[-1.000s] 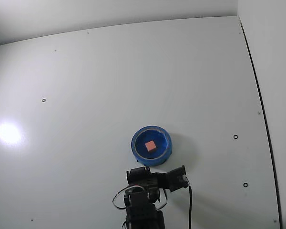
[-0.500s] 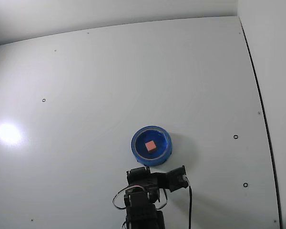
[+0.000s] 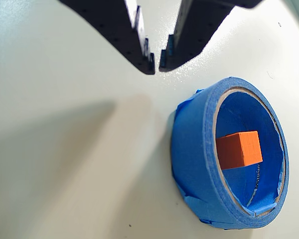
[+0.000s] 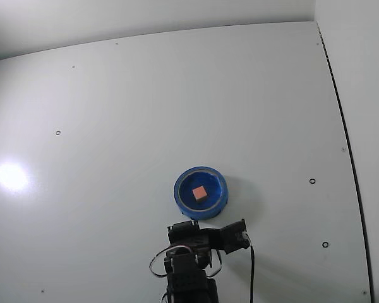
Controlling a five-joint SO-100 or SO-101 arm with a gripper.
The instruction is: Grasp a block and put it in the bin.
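Counter [image 4: 145, 95]: pale grey-white, matte, filling most of the fixed view; a bright glare spot [image 4: 11, 177] near its left edge; a few small dark holes dotted across it; a thin dark seam [image 4: 344, 136] runs down the right side in the fixed view.

Arm [image 4: 192, 265]: black, entering from the bottom edge of the fixed view, folded low, just below the bin; a black cable [image 4: 251, 271] trails down its right side; a looped wire shows at its left.

Bin [image 4: 201, 192]: round, blue, thick lighter rim, deeper blue inside; sits on the counter a little below and right of centre in the fixed view; in the wrist view it [image 3: 199, 164] fills the lower right, its outer wall wrapped in blue tape with creased edges; it casts a soft shadow to the right in the fixed view.

Hand [image 3: 156, 63]: black, coming in from the top edge of the wrist view; the two fingertips nearly meet, only a thin sliver of counter between them; nothing is between them; it hovers over bare counter, up and left of the bin, clear of the rim.

Block [image 4: 200, 192]: small, pink-red in the fixed view, orange in the wrist view [image 3: 239, 149]; lies inside the bin, on its floor, roughly central; apart from the hand.
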